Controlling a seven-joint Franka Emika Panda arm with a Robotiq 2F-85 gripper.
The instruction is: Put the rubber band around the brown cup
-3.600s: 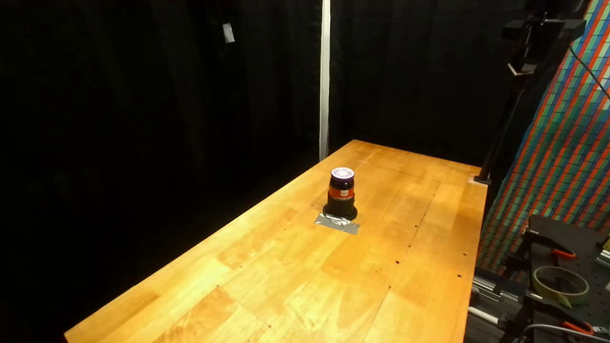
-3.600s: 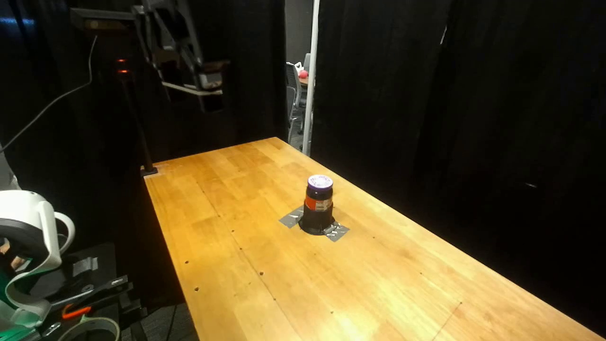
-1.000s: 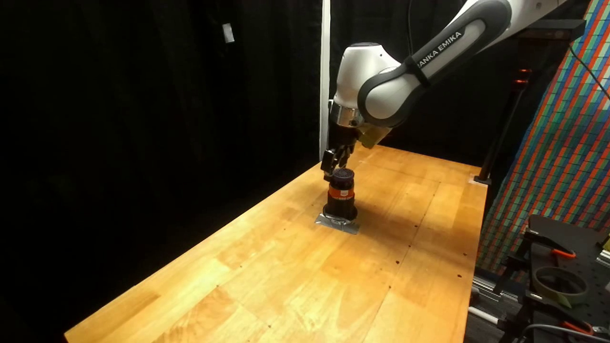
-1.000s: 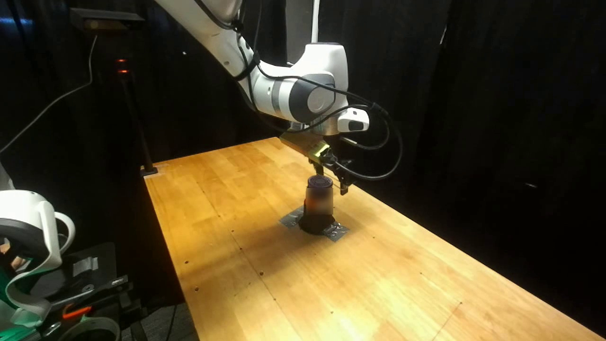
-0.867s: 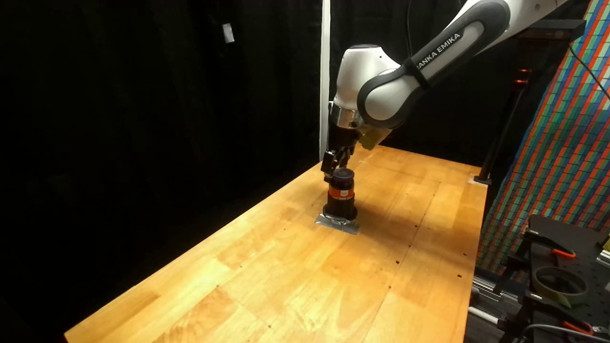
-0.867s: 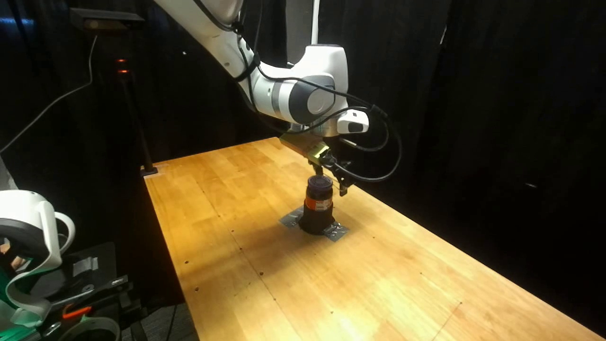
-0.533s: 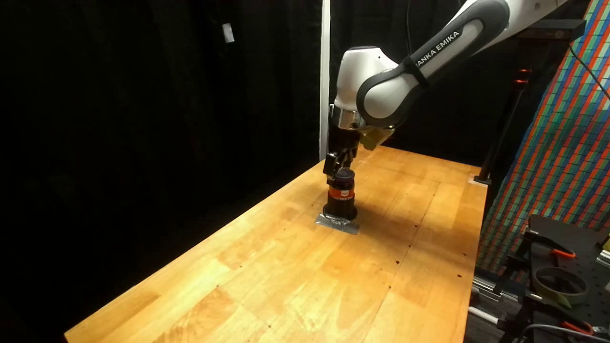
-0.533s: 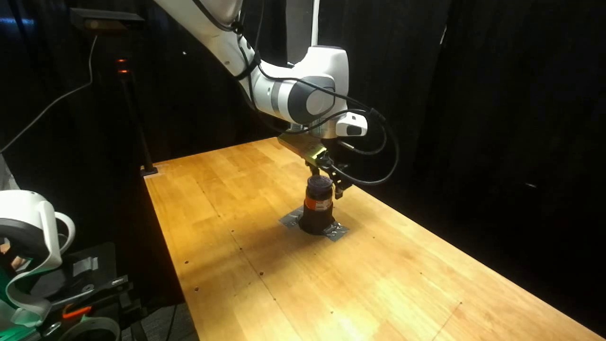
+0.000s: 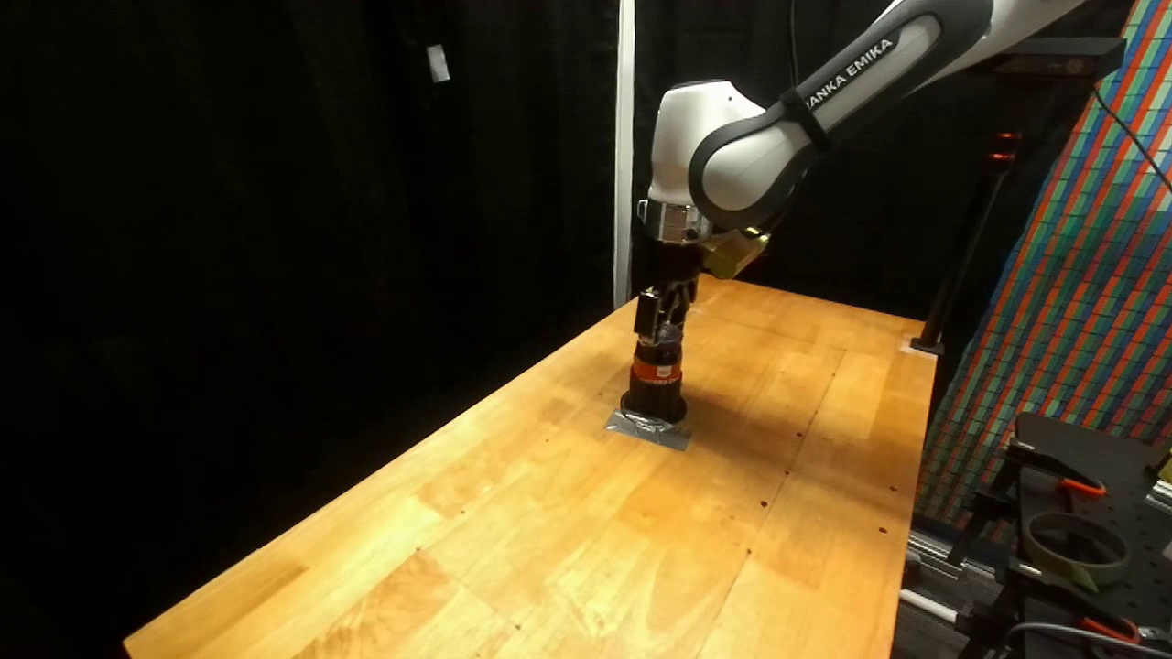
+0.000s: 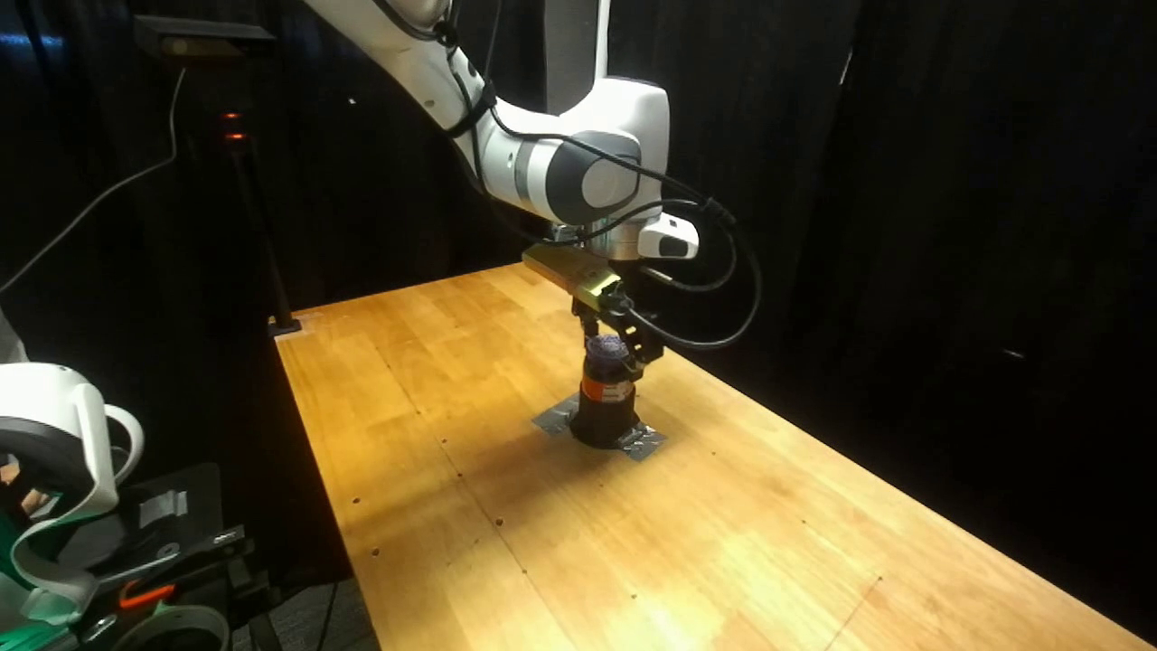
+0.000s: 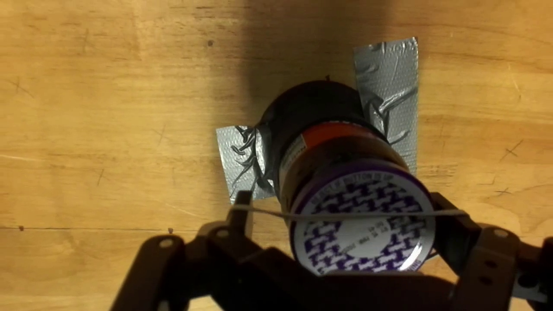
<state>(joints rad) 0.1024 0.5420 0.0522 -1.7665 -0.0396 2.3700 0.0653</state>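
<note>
The brown cup, a dark jar with an orange-red band and a purple-white lid, stands upright in both exterior views (image 9: 656,371) (image 10: 604,402) and the wrist view (image 11: 332,149). My gripper (image 9: 661,337) is open, pointing down at the cup's top; it also shows in an exterior view (image 10: 613,351) and the wrist view (image 11: 345,209). Its fingers are spread on either side of the lid. A thin pale rubber band (image 11: 268,211) is stretched between the fingertips, and its near strand crosses in front of the lid. The band's far strand is mostly hidden.
Grey tape (image 9: 648,430) (image 11: 395,73) holds the cup's black base to the wooden table (image 9: 549,549). A camera stand (image 10: 258,217) rises at a table corner. A side cart with a tape roll (image 9: 1076,549) stands beside the table. Black curtains hang around.
The arm and gripper, out of the table area 3.6 s ago, are over the cup. In the last half second the gripper has shifted sideways over the lid and risen slightly. The cup has not moved.
</note>
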